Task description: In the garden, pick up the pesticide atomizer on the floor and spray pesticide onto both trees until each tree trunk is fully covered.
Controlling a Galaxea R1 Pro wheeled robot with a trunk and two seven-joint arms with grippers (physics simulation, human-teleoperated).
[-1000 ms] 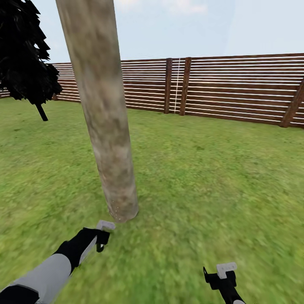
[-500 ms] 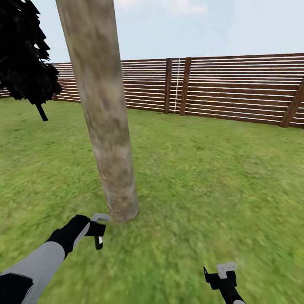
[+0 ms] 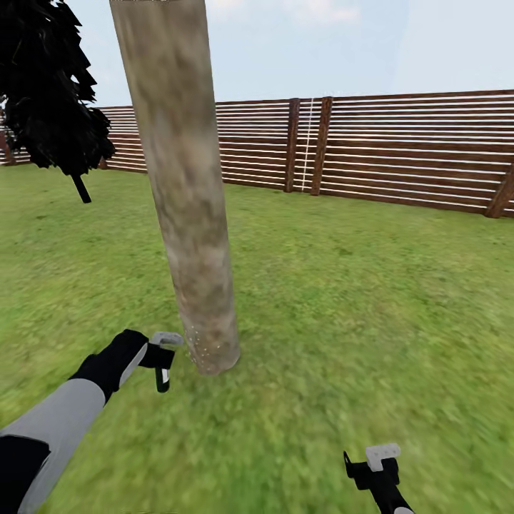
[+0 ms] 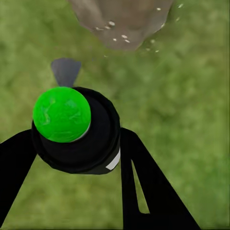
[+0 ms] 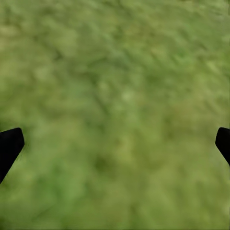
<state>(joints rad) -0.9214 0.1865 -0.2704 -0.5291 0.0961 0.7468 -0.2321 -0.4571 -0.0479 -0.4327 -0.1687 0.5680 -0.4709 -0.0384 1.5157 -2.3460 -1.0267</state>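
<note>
A thick grey-brown tree trunk (image 3: 189, 200) rises from the grass just ahead, left of centre. White specks dot its base (image 3: 205, 348), which also shows in the left wrist view as the trunk foot (image 4: 122, 21). My left gripper (image 3: 161, 355) hangs just left of the trunk base, shut on the pesticide atomizer (image 3: 166, 340). Along the left wrist, the atomizer (image 4: 72, 129) is a black body with a green top and a grey nozzle aimed at the trunk, and my left gripper (image 4: 79, 139) clasps it from both sides. My right gripper (image 3: 375, 464) stays low at the right, open over bare grass (image 5: 115, 143).
A brown slatted fence (image 3: 400, 153) closes the lawn at the back. A black cypress (image 3: 50, 93) stands at the far left. Open grass (image 3: 357, 307) stretches to the right of the trunk.
My left arm has risen and drawn slightly left with the atomizer, staying beside the trunk base. More white specks show on the trunk's foot. The whole view has shifted a little; the right arm is unmoved.
</note>
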